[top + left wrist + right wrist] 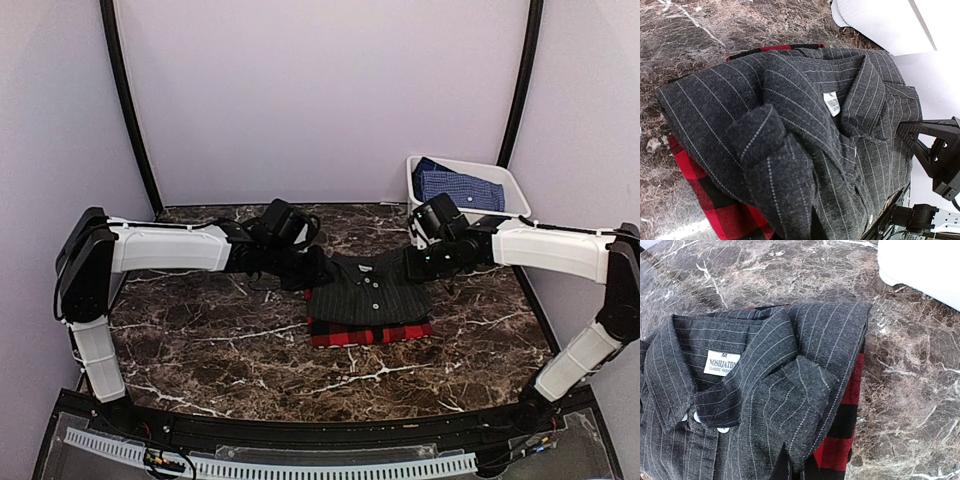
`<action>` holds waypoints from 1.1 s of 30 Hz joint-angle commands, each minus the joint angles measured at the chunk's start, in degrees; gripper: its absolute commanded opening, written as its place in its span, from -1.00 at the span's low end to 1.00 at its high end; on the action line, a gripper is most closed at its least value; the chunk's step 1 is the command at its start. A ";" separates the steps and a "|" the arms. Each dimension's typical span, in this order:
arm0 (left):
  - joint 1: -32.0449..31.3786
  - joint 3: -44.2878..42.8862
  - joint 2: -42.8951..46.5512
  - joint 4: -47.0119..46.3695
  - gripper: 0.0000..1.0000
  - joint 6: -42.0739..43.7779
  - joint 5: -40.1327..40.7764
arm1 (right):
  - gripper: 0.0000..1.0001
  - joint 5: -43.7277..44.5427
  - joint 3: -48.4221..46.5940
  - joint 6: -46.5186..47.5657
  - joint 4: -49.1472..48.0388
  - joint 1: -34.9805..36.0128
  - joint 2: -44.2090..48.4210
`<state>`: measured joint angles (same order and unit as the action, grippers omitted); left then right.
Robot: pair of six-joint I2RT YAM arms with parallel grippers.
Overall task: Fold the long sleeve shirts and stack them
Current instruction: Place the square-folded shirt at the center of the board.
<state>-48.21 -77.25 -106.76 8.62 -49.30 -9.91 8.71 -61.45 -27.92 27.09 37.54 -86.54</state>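
The charcoal pinstripe shirt [372, 290] lies folded, collar to the back, on top of the folded red-and-black plaid shirt [370, 334] at the table's middle. My left gripper [315, 270] is shut on the pinstripe shirt's left shoulder corner, and a pinch of cloth [785, 170] rises toward the left wrist camera. My right gripper [420, 265] is shut on the right shoulder corner, where a fold [805, 395] stands up. Cloth mostly hides the left fingers; the right fingertips show. Plaid [720, 210] [840, 440] shows under the pinstripe edges. The collar label [721, 363] faces up.
A white bin [512, 186] stands at the back right with a blue checked shirt [458, 188] inside, close behind my right arm. The brown marble table [220, 350] lies around the stack. The bin's wall [920, 265] [880, 25] shows in both wrist views.
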 commanded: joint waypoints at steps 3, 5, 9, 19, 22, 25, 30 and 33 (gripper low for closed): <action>-0.49 -1.28 -0.47 -0.24 -1.00 -1.01 2.21 | -1.00 -0.77 1.14 1.55 -5.62 -2.31 0.25; -0.46 -0.05 -0.75 -0.43 -1.00 -1.67 2.50 | -1.00 -0.73 1.78 1.49 -5.71 -2.66 -0.31; -0.49 3.86 -1.79 -1.17 -1.00 -2.89 1.99 | -0.97 -0.56 5.05 0.43 -6.80 -3.73 -0.37; -0.48 8.07 -2.33 -0.08 -0.20 -3.15 3.60 | -0.30 1.06 8.13 -0.20 -5.79 -5.37 0.17; -0.42 7.73 -1.26 0.83 -0.05 -2.59 5.09 | -0.14 2.11 6.69 -0.09 -3.93 -5.37 1.46; -0.35 7.10 0.23 2.21 0.05 -1.64 7.31 | -0.04 1.80 4.97 0.27 -2.23 -5.22 3.05; 0.83 7.47 2.96 3.43 0.26 -0.24 8.39 | 0.20 0.81 3.08 0.81 -1.98 -3.74 5.03; 1.41 8.42 4.58 3.12 0.39 0.91 8.26 | 0.33 0.42 3.06 0.40 -2.17 -3.66 5.26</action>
<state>-47.72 -69.56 -107.57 10.39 -50.74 -3.14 9.15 -57.14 -27.51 24.97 33.23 -82.46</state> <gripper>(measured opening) 0.669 0.638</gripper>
